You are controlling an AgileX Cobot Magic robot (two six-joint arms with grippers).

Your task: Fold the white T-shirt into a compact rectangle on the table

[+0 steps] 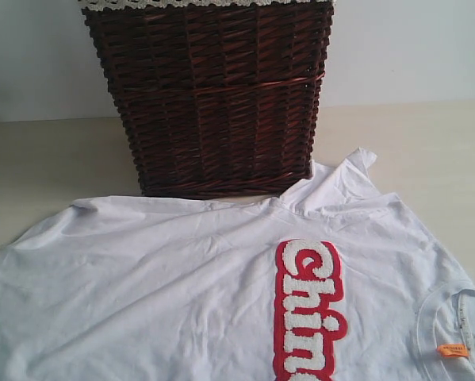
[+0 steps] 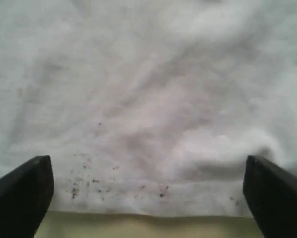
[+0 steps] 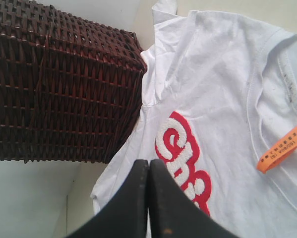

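While the white T-shirt (image 1: pixel 166 294) lies spread on the table (image 1: pixel 47 159), lettering up, just in front of the wicker basket (image 1: pixel 209 95), I see my left gripper (image 2: pixel 147 166) spread wide over its hem, holding nothing. My right gripper (image 3: pixel 148 166) is pinched closed, empty, near the red lettering.

A dark brown wicker basket (image 1: pixel 209 95) (lace trim (image 1: pixel 205 4) along its rim) stands before a pale wall (image 1: pixel 411 48).
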